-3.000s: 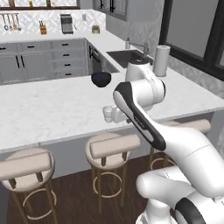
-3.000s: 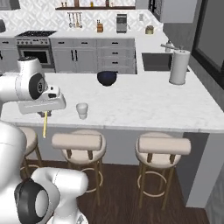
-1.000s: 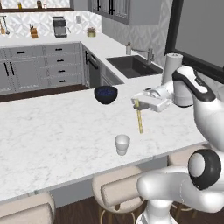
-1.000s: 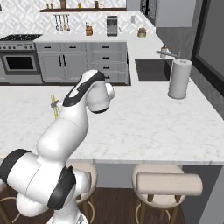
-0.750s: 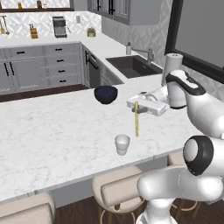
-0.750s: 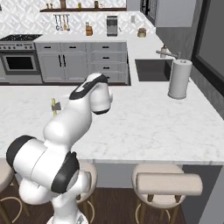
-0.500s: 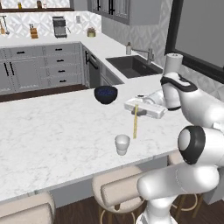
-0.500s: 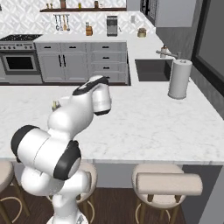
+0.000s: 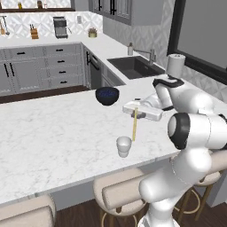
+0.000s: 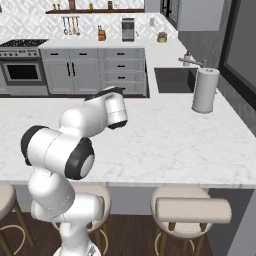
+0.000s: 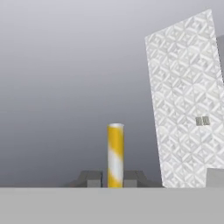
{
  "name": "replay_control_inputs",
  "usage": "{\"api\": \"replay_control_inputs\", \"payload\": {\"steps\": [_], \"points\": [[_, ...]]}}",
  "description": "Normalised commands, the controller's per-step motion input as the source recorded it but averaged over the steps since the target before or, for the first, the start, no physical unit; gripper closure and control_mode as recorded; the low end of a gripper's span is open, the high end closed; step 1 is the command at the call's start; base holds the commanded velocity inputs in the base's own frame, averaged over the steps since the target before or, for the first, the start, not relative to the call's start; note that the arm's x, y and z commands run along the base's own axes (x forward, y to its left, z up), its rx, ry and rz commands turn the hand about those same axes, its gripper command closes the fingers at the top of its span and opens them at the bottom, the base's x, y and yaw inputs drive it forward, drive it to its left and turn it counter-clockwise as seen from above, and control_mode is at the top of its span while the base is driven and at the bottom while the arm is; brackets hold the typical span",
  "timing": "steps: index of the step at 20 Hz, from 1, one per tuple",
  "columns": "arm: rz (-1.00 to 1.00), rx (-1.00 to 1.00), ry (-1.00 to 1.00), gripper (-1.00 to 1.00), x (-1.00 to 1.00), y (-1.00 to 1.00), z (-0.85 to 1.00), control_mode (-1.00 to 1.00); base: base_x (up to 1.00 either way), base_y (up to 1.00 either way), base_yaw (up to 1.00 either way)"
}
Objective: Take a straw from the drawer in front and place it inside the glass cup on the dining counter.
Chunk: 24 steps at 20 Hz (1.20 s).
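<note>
The left base view looks from behind the arm, forward and down over the dining counter point(image 9: 53, 133), with the arm rising at about 4 o'clock and the sink wall toward 1 o'clock.

The right base view looks at the same dining counter from the other side; here the arm stands at about 8 o'clock. Both views share the white slab, the sink point(image 9: 131, 66) and the paper towel roll point(image 10: 205, 90) (it sits toward 2 o'clock in each).

The hand view is very near, looking along the gripper point(image 11: 115, 178) toward a plain grey surface, with a patterned wall panel point(image 11: 186, 100) at 3 o'clock.
</note>
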Motion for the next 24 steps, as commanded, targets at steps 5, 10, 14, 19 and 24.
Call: {"api": "replay_control_inputs", "payload": {"steps": [5, 10, 14, 19, 24], "points": [[0.02, 0.00, 0.00, 1.00, 0.18, 0.04, -0.11, -1.00, 0.00, 0.00, 0.00], [0.00, 0.00, -0.02, 1.00, 0.01, 0.27, -0.18, -1.00, 0.00, 0.00, 0.00], [-0.01, 0.00, -0.05, 1.00, 0.01, 0.18, -0.16, -1.00, 0.00, 0.00, 0.00], [-0.01, -0.01, -0.03, 1.00, 0.01, -0.02, -0.08, -1.00, 0.00, 0.00, 0.00], [0.00, -0.02, -0.01, 1.00, 0.00, -0.12, -0.06, -1.00, 0.00, 0.00, 0.00]]}}
